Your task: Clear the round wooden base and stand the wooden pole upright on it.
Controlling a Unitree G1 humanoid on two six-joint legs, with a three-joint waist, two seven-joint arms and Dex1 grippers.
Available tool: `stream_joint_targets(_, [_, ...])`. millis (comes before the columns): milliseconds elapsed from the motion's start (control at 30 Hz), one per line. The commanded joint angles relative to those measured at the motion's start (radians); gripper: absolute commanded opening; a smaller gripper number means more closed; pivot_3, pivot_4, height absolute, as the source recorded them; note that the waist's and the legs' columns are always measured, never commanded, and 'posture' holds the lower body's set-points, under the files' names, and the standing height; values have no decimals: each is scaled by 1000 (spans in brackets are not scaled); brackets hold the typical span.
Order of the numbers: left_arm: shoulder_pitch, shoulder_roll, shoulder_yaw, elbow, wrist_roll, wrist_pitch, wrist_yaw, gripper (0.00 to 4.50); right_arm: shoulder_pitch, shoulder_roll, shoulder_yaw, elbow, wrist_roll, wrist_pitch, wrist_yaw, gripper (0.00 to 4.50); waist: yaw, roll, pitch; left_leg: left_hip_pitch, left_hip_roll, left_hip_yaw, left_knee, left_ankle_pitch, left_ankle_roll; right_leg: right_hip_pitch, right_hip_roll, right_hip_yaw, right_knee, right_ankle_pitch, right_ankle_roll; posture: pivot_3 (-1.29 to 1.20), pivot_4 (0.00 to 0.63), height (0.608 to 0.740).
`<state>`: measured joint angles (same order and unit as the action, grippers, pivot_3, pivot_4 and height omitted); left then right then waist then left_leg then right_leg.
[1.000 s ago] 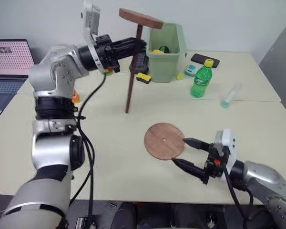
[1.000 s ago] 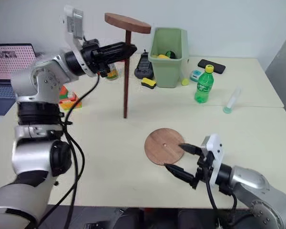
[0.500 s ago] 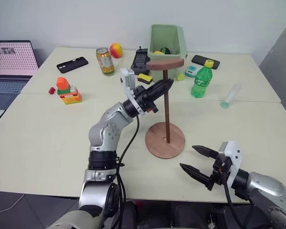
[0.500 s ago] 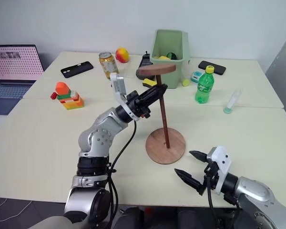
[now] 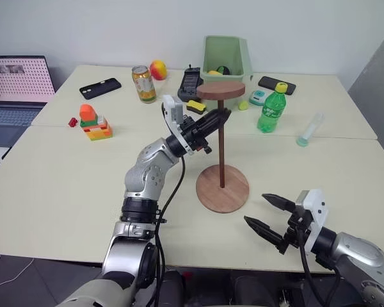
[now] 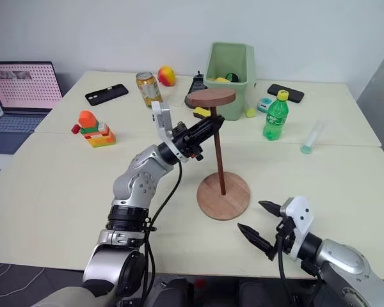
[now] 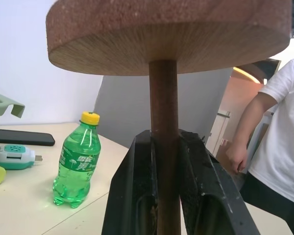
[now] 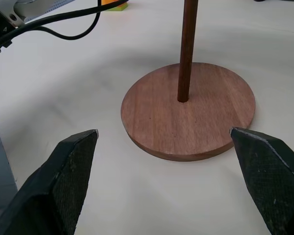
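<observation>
Pole held upright on the base, release still to come

The left gripper (image 5: 219,118) has its black fingers (image 7: 137,196) clamped on the wooden pole (image 5: 222,153) just under its top disc, and the pole's lower end sits at the middle of the round wooden base (image 5: 211,194), which lies bare on the table (image 5: 64,185). To finish well, I'd judge the pole should be plumb and seated in the hole before the fingers part slowly, backing off level so they don't tip it. The right gripper (image 5: 271,217), fingers wide apart and holding nothing, hangs just beside the base. Whether the tip is actually down in the hole can't be made out, and a person (image 7: 274,142) is cut off at the wrist view's edge.
</observation>
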<state>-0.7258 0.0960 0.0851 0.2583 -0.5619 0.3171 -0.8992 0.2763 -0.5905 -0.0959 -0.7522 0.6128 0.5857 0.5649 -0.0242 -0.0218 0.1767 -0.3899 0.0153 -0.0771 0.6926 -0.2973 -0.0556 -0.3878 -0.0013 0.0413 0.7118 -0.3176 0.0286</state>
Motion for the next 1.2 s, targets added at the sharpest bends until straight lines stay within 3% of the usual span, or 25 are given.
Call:
stream_joint_targets(33, [-16,18,-14,21,31,-48,-23,248,-24,-2,-12,-39,20,5,-12,4500,0,0,0,0,0,0,0,0,0,0,0,0,0,0,0,0,150,740])
stream_joint_targets(333, [127,121,-130,-129,63,-80,-167,248,-41,-6,-10,-45,18,40,-35,4500,-2,0,0,4,0,-1,-2,0,0,3,0,1,0,0,0,0,150,740])
stream_joint_targets(467, [184,181,-151,-67,116,-114,-169,248,-44,-6,-13,-46,22,51,-41,4500,-3,2,-8,23,0,-1,-14,0,0,21,-1,2,-11,-1,0,0,150,740])
stream_joint_targets(733, [191,219,-207,4,147,-134,-176,248,-43,1,-12,-53,32,66,-54,4500,-3,3,-29,44,0,-1,-25,0,1,46,-1,-1,-30,-4,5,0,150,740])
stream_joint_targets(1200, [240,280,-314,4,193,-131,-183,248,-69,15,-11,-46,62,103,-94,4500,-3,5,-51,47,0,-3,-32,-1,0,51,-2,0,-35,-6,5,0,150,740])
